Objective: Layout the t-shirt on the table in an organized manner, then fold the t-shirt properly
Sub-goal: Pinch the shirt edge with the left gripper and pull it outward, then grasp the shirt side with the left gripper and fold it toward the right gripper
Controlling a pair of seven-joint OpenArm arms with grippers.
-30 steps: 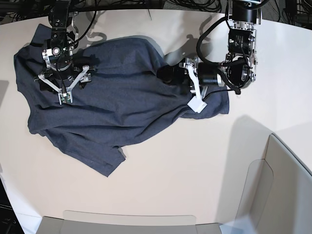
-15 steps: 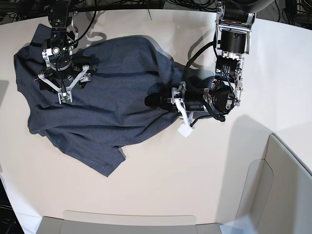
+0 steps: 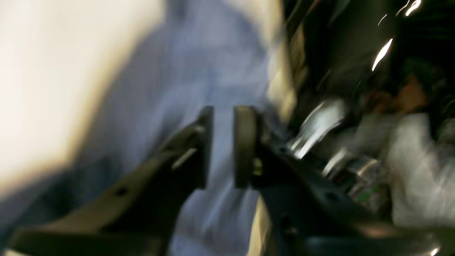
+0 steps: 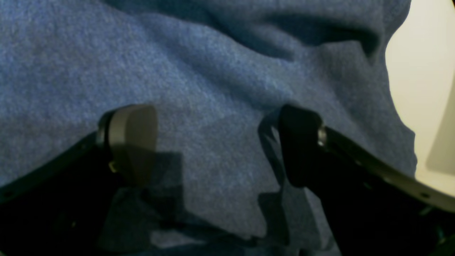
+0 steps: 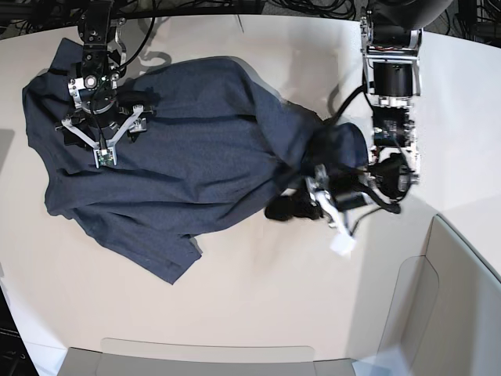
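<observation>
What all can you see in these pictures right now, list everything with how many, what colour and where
t-shirt: one, dark blue-grey, spread and rumpled across the far half of the table
table: one, off-white, under everything
grey panels: pale grey, at the table's near edge and near corner
cables: several, black, beyond the table's far edge
right gripper: one, black and white, jaws open, over the shirt
left gripper: one, black, blurred, narrow gap between its jaws, at the shirt's other edge

No readable text, label or number shows anywhere.
</observation>
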